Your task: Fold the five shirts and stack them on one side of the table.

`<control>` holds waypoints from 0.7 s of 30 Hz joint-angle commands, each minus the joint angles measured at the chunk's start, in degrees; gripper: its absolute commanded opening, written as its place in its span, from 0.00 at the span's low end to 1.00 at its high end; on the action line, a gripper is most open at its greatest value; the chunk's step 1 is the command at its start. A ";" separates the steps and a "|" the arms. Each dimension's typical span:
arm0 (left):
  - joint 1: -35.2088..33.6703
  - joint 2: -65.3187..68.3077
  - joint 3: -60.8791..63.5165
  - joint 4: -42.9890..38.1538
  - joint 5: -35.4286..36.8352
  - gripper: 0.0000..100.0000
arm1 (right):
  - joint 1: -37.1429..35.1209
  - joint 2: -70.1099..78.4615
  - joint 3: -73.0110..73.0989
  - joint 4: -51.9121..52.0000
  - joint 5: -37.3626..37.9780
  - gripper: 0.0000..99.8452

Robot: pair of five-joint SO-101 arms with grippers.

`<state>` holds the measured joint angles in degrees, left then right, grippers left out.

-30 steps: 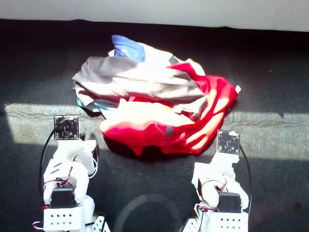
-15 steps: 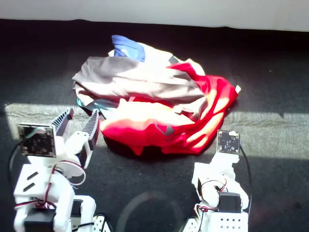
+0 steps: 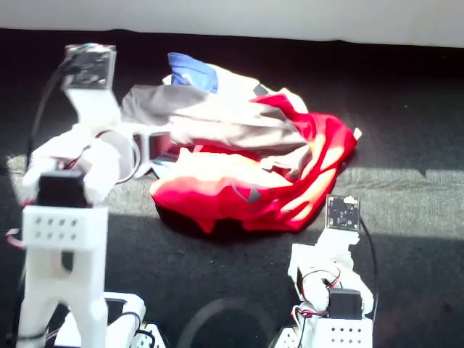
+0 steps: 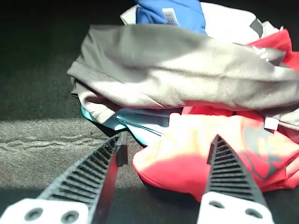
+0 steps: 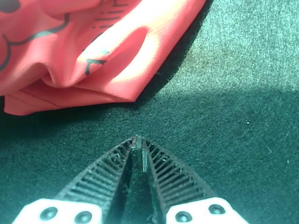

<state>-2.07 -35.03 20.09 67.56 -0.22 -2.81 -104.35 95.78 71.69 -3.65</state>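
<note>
Open left gripper (image 4: pixel 166 140) hangs at left edge of pile (image 3: pixel 239 152), likely to grasp; right gripper (image 5: pixel 139 140) rests closed, empty, lower right. Nothing is folded.

Crumpled heap of shirts (image 3: pixel 239 156) on the dark desk (image 3: pixel 406 109): grey shirt (image 3: pixel 210 119) on top, red shirt (image 3: pixel 246 194) on the near side, blue shirt (image 3: pixel 192 72) at the far edge. The left arm (image 3: pixel 69 170) stands raised, the left gripper (image 3: pixel 156 145) at the heap's left edge; the right arm (image 3: pixel 333 272) sits low, near right
</note>
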 commanded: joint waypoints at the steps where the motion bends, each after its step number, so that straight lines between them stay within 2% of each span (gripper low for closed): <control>1: 4.35 9.10 -5.14 0.26 0.26 0.30 | -0.13 -0.57 7.52 -0.13 0.35 0.01; 6: 8.31 24.84 -15.78 0.62 0.26 0.30 | -0.13 -0.57 7.52 -0.13 0.35 0.01; 17: 8.31 63.08 -45.67 0.35 0.35 0.30 | -0.13 -0.57 7.52 -0.13 0.35 0.01; 21: 7.60 75.12 -54.99 0.70 -0.09 0.23 | -0.13 -0.57 7.52 -0.13 0.35 0.01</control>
<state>5.85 33.89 -27.38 68.00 -0.22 -2.81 -104.35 95.78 71.69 -3.65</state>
